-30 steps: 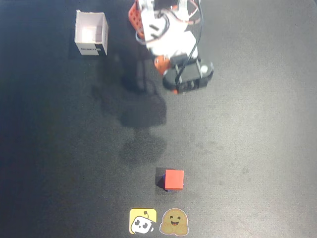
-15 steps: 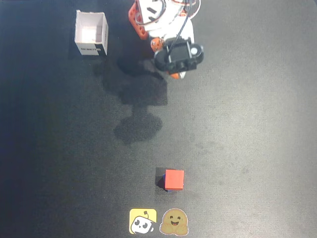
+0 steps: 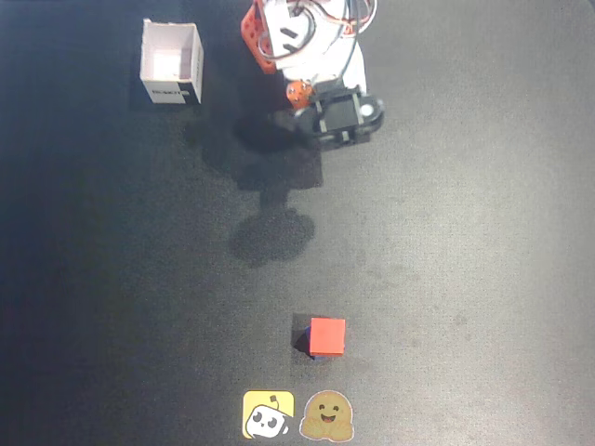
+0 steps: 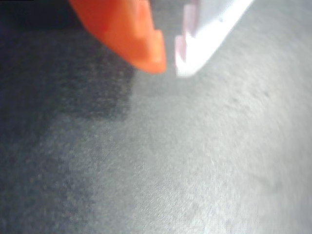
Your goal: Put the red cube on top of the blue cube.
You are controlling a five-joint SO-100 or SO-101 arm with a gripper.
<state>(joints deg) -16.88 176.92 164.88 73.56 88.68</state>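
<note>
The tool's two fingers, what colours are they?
One finger is orange, the other white, clearest in the wrist view.

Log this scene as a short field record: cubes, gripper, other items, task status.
red cube: small matte red cube sits on top of the blue one, overhead view
blue cube: small matte blue cube, only a sliver shows at the red cube's left edge
gripper: two-finger gripper, tips nearly together, holding nothing, far from the cubes
other items: white open-topped box; two cartoon stickers
task status: stack looks done
</note>
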